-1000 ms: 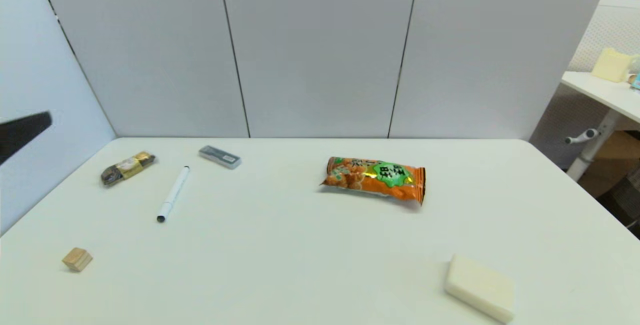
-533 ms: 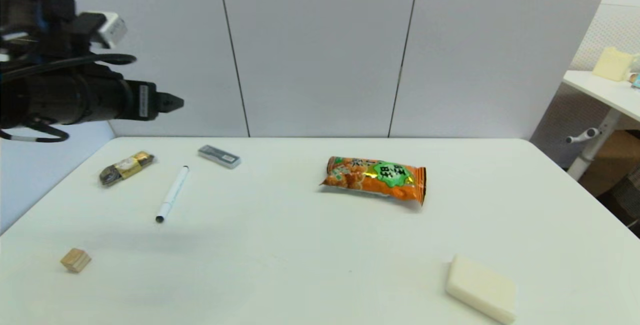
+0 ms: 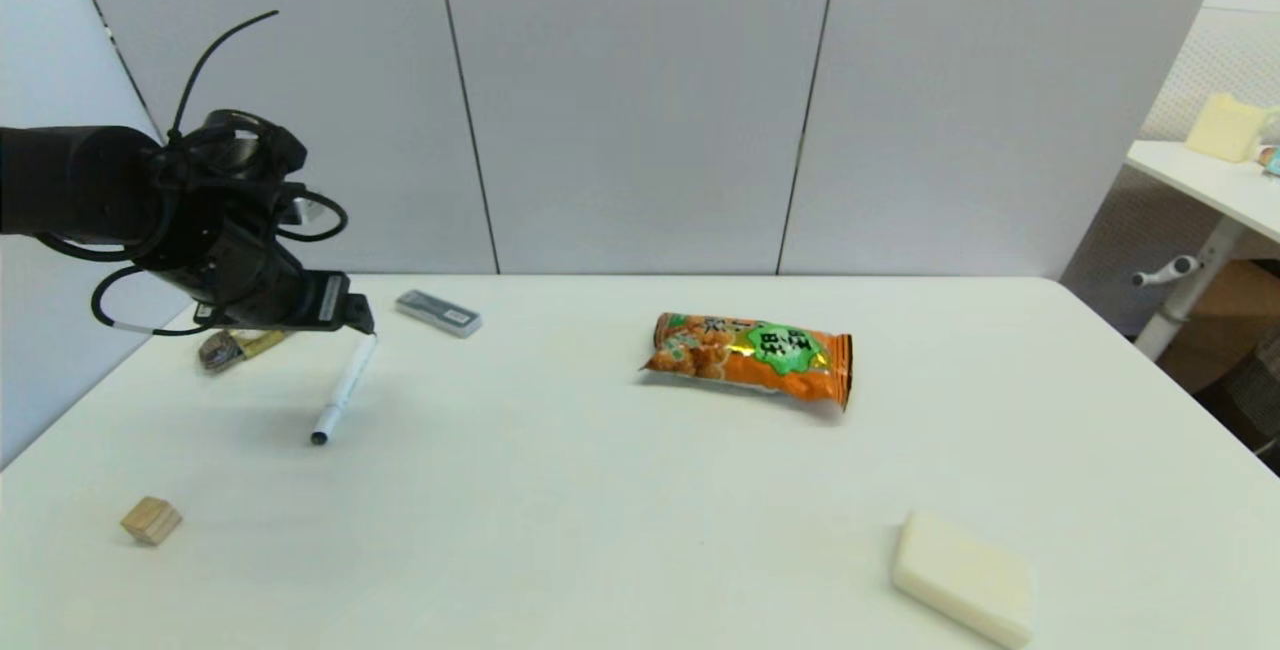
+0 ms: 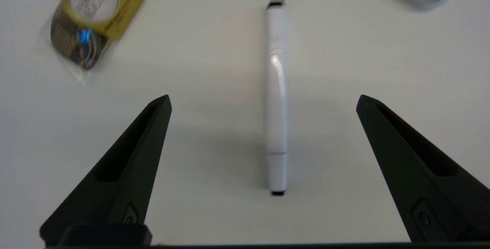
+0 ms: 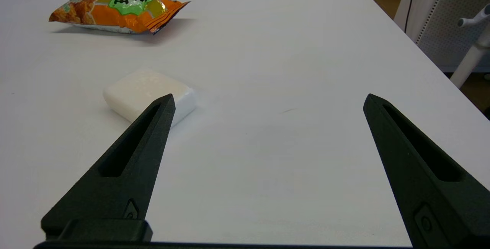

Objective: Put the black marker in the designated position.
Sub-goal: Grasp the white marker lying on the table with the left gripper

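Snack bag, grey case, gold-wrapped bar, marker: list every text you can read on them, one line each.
Snack bag: dark characters on a green patch, too blurred to read.
Grey case: white label, print too small to read.
Gold-wrapped bar: round label with print, blurred, unreadable.
Marker: no text visible on the white barrel.

a white table [image 3: 620,530] with rounded far corners, lit evenly from above. behind it, pale grey wall panels [image 3: 640,100] split by thin dark seams, with one more panel [image 3: 60,350] closing the left side. on the right, beyond the table edge, a second white desk [image 3: 1205,185] on a white leg [image 3: 1185,300], with a pale yellow block [image 3: 1225,128] on top. behind that desk, a white perforated screen [image 3: 1230,60]. brownish floor [image 5: 386,0] near that screen.
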Controlling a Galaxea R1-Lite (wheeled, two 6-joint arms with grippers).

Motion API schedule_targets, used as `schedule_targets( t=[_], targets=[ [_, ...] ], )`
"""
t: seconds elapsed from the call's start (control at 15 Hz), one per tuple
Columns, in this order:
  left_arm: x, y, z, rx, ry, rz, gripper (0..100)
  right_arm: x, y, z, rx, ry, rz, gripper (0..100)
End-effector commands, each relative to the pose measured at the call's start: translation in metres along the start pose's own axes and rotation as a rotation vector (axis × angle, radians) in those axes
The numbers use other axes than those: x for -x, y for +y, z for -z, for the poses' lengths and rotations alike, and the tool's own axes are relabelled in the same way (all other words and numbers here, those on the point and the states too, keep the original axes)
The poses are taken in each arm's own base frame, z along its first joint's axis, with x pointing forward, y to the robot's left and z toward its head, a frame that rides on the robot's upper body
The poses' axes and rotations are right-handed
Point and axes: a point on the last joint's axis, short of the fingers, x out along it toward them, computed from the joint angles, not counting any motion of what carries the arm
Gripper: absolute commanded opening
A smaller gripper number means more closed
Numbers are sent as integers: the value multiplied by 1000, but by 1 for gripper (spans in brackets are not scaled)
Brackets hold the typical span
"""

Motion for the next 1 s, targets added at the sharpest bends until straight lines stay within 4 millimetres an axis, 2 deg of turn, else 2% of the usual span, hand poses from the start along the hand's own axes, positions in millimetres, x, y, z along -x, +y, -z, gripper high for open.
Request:
schedule_targets(
  t=[0.07, 0.27, 1.0],
  targets=[
    [-10, 11, 1, 26, 51, -18, 100, 0, 0, 0, 0, 1, 0, 100],
    [-16, 10, 4, 26, 74, 96, 100, 0, 0, 0, 0, 1, 0, 100],
    [-44, 6, 11, 18, 149, 93, 100, 0, 0, 0, 0, 1, 0, 100]
  ],
)
